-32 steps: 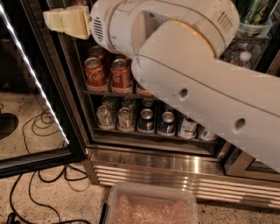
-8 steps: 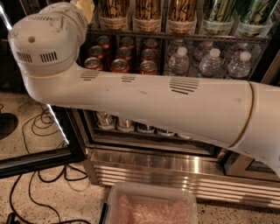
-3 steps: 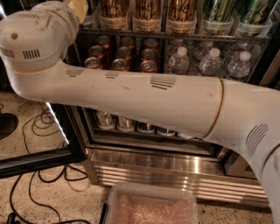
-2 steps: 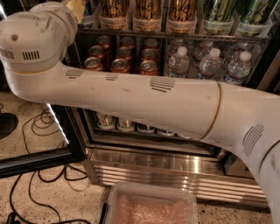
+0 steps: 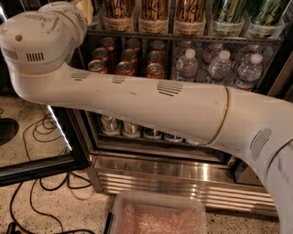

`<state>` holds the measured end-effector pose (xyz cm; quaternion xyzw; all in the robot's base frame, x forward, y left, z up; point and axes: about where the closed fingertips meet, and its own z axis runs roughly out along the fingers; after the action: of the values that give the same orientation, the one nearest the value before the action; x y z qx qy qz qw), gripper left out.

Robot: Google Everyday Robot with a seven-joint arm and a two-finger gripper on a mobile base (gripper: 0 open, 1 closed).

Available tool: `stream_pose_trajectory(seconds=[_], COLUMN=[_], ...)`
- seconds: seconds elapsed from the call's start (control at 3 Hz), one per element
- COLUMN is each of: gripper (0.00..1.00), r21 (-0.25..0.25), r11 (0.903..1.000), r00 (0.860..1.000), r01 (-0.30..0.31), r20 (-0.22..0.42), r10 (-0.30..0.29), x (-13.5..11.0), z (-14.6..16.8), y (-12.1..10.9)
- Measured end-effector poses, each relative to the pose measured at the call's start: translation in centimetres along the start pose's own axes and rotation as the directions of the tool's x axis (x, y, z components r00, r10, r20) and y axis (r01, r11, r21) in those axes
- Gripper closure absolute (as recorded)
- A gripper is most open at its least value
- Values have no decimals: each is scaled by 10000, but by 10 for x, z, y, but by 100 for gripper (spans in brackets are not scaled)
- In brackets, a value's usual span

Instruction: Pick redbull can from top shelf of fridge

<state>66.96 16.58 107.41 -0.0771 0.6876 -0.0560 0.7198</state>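
My white arm [image 5: 151,98] stretches across the open fridge [image 5: 183,170] from the right to the upper left. Its gripper [image 5: 85,8] shows only as a yellowish tip at the frame's top edge, at the left end of the top shelf [image 5: 183,37]. That wire rack carries clear tubs with tall gold cans [image 5: 154,10] and green cans [image 5: 229,11]. The redbull can is out of view, either hidden by the arm's wrist housing or above the frame.
On the rack below stand red cans [image 5: 154,69] and water bottles [image 5: 219,66]. Short cans [image 5: 130,129] peek out under the arm on a lower rack. The glass door with its light strip [image 5: 58,132] stands open at left. Cables [image 5: 43,183] lie on the floor, and a clear plastic bin [image 5: 158,215] sits below.
Since the oldest frame the arm has moved mostly level, dropping slightly. Over the last second it has barely moved.
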Motion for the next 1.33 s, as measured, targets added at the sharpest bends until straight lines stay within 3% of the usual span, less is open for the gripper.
stream_pose_trajectory(seconds=[0.67, 1.33], gripper=[44, 43], r21=[1, 435], r11=[10000, 9977], r00=[10000, 9986], r01=[2, 519], r20=[0, 21], r10=[-2, -520], x=[0, 5], z=[0, 28], y=[0, -11])
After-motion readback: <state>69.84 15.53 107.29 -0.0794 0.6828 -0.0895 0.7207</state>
